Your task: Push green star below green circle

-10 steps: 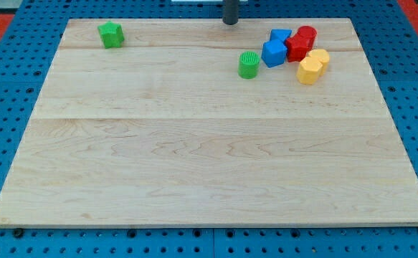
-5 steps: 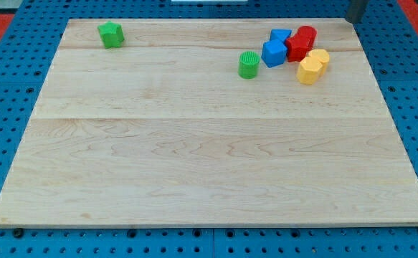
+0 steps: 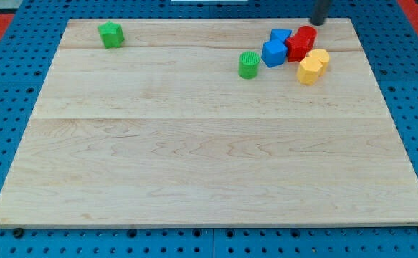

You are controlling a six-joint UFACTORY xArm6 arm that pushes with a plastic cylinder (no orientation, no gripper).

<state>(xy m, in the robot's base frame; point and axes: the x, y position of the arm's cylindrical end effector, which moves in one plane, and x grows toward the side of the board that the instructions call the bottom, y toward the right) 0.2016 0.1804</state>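
My tip point(image 3: 318, 21), touching nothing, stands at the board's point(image 3: 194, 158) top edge just above the red block point(image 3: 302, 43). The green star point(image 3: 111, 34) sits top left, well apart from the green circle point(image 3: 249, 64).

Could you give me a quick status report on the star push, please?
My tip at view's top, above red block. Green star far left, untouched. Green circle beside blue blocks.

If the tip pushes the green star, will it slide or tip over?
The green star looks squat and stands flat on the smooth board, so it probably slides. Its notched sides may let it turn under an off-centre push. No block touches it.
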